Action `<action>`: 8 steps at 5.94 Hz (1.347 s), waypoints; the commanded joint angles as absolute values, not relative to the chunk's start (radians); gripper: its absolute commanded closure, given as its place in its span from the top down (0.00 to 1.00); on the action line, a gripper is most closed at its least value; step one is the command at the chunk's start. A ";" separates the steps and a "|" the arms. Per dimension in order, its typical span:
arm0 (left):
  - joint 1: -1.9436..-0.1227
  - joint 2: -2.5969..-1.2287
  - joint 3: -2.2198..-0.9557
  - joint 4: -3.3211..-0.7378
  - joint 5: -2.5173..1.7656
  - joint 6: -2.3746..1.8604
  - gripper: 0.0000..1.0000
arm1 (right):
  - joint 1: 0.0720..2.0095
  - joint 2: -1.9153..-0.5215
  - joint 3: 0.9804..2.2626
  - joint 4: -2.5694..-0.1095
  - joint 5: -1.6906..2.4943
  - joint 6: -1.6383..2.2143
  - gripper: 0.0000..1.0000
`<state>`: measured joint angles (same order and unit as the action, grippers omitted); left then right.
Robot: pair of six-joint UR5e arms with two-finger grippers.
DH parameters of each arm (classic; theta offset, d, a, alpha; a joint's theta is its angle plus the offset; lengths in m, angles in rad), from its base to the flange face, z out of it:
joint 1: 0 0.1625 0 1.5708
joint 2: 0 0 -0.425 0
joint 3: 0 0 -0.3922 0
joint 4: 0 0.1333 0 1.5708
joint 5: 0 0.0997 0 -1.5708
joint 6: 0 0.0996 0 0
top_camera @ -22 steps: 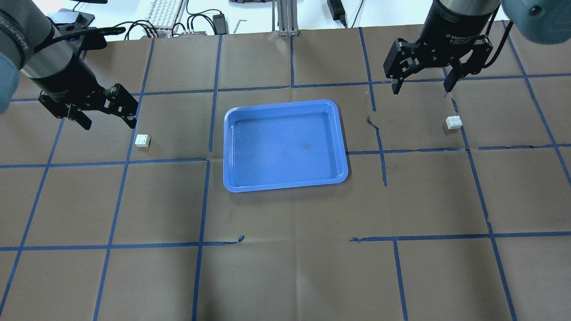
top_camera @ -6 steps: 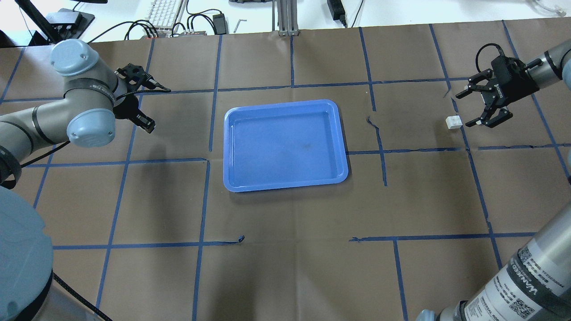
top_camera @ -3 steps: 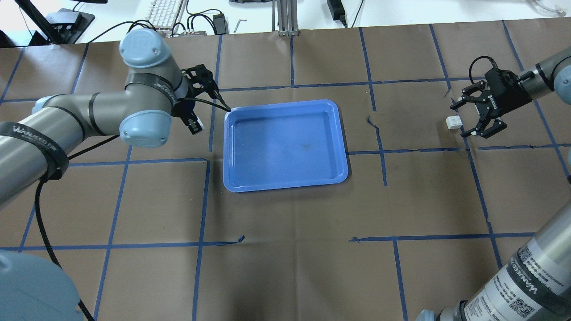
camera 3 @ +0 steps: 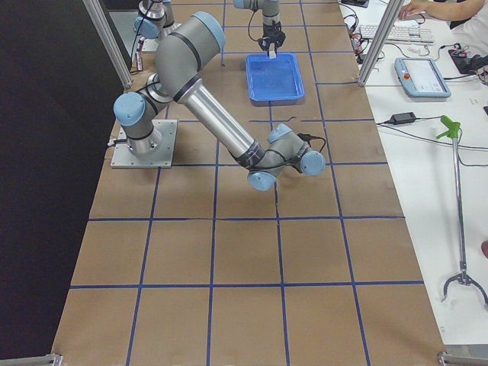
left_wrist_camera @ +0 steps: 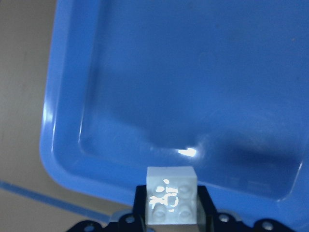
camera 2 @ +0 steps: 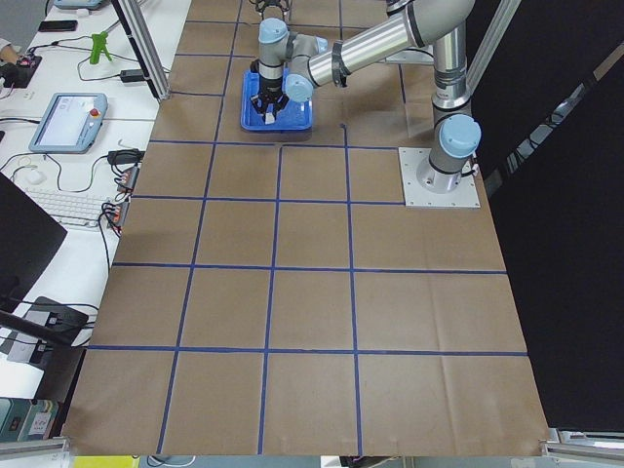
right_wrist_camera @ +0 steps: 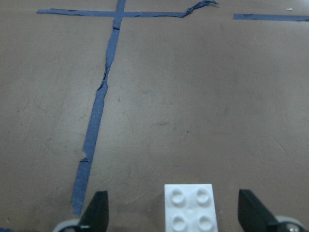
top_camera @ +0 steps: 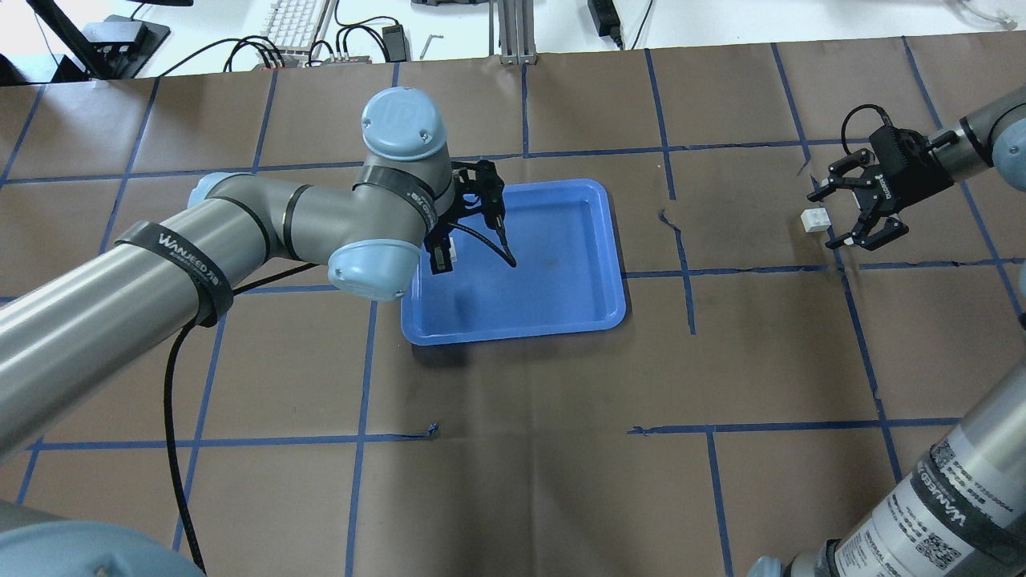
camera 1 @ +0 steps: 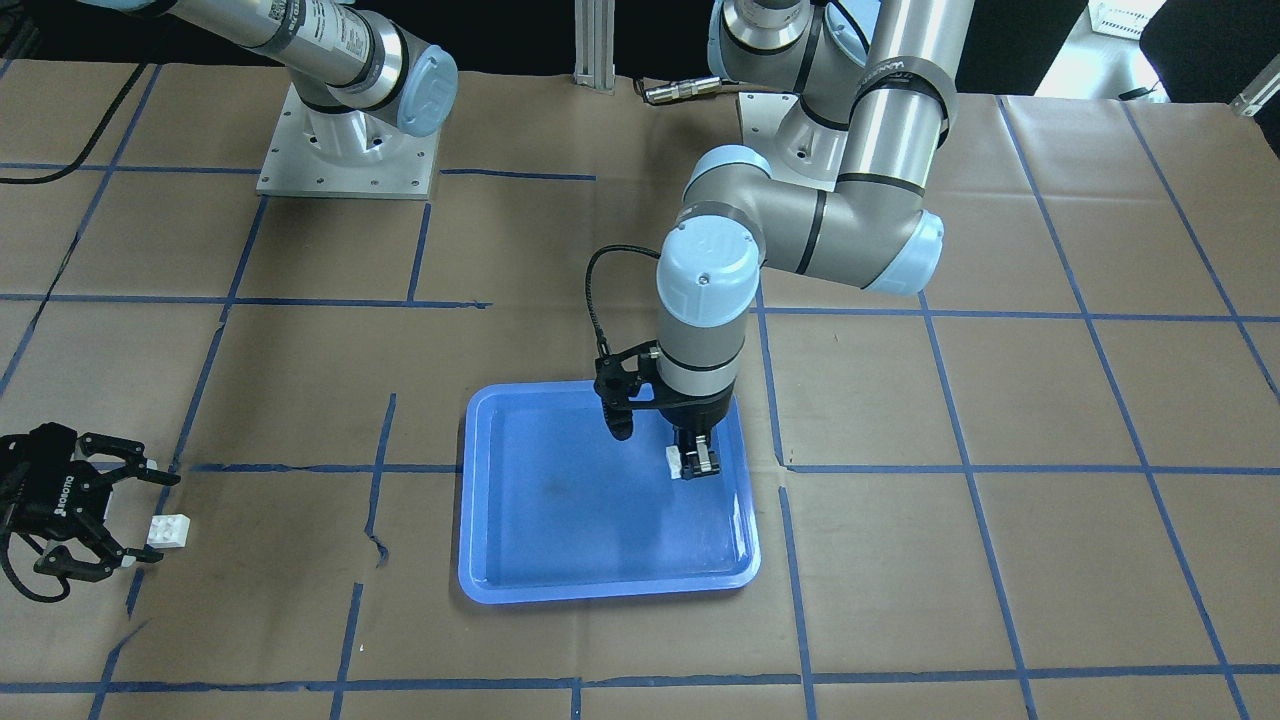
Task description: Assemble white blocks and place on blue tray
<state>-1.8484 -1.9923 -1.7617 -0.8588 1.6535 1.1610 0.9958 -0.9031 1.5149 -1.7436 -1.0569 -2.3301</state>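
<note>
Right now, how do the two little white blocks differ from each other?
The held block is up off the surface, over the blue tray; the loose block sits on the brown paper, well away from the tray. The held block is clamped in the left pincer, while the right pincer stands open on either side of the loose block, not touching it. Both are small, white and square, with four studs.

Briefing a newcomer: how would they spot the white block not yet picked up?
From the blue tray, look to the robot's right. The loose white block sits on brown paper inside the open right gripper; the other block is held over the tray by the left gripper.
</note>
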 commanded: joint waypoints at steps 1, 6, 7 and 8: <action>-1.926 -2.044 -1.729 -0.845 1.644 1.169 0.01 | 0.992 -0.900 1.509 -1.773 -1.084 -2.330 0.60; -1.951 -2.105 -1.747 -0.750 1.652 1.167 0.32 | 0.992 -0.946 1.490 -1.776 -1.083 -2.318 0.27; -1.951 -2.103 -1.749 -0.752 1.649 1.172 0.57 | 0.999 -0.995 1.489 -1.764 -1.075 -2.315 0.27; -1.950 -2.103 -1.749 -0.755 1.649 1.170 0.75 | 1.006 -1.043 1.491 -1.750 -1.068 -2.294 0.27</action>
<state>-1.9507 -2.1035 -1.7481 -0.7524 1.6499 1.1702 0.9994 -0.9961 1.4907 -1.7633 -1.0750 -2.3097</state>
